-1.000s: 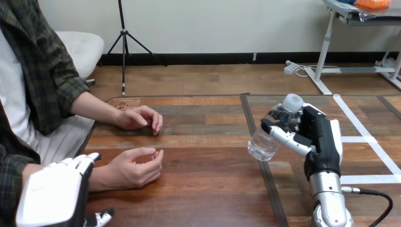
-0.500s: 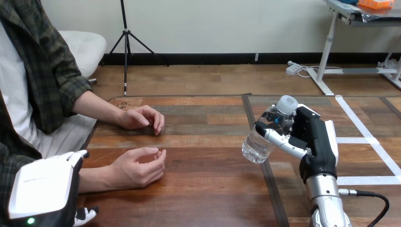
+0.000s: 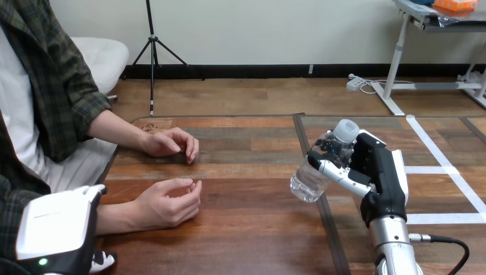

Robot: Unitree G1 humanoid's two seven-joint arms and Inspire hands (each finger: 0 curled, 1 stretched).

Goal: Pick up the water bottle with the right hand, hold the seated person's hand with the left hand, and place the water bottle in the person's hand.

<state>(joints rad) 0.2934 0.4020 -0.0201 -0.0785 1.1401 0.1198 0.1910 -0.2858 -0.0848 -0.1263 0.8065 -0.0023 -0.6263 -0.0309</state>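
water bottle (image 3: 314,172) | tilted, cap up | wrapped by right hand (image 3: 383,177) fingers (image 3: 339,172)

You have a wooden table (image 3: 246,229) of mixed brown planks before you. A dark strip (image 3: 304,143) runs from the table's far edge toward its near edge, right of centre. White tape lines (image 3: 435,149) cross the table's right part, one slanting, two branching sideways.

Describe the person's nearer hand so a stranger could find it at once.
Look at the wooden table's left side. The nearer hand lies just beyond the robot's left hand, fingers loosely curled; the person's other hand rests farther back, knuckles up.
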